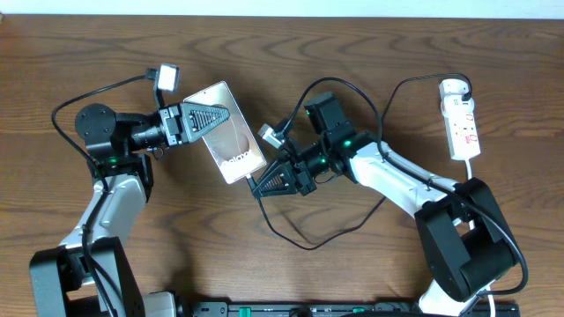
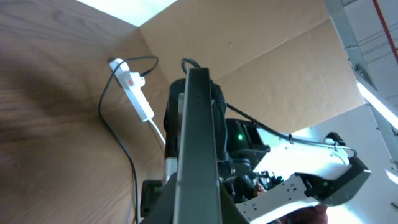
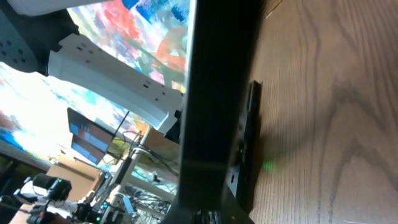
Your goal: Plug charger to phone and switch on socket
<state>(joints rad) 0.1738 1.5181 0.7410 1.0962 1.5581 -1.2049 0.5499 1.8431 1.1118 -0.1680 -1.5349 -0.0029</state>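
Note:
The phone (image 1: 231,139), a shiny slab with "Galaxy" lettering, is held above the table, and my left gripper (image 1: 208,118) is shut on its upper-left edge. In the left wrist view the phone shows edge-on (image 2: 199,137) between the fingers. My right gripper (image 1: 270,181) is at the phone's lower-right corner, shut on the tip end of the charger's black cable (image 1: 308,245). The cable loops toward the front and runs back to the white plug head (image 1: 453,86) on the socket (image 1: 462,123) at the far right. The right wrist view shows the phone's end (image 3: 250,143) beside a dark finger; the plug tip is hidden.
The socket's thick white cord (image 1: 476,167) runs down behind the right arm's base (image 1: 463,242). The left wrist view shows the socket (image 2: 133,87) and the cable (image 2: 121,143) on the wood, with a cardboard wall (image 2: 261,43) behind.

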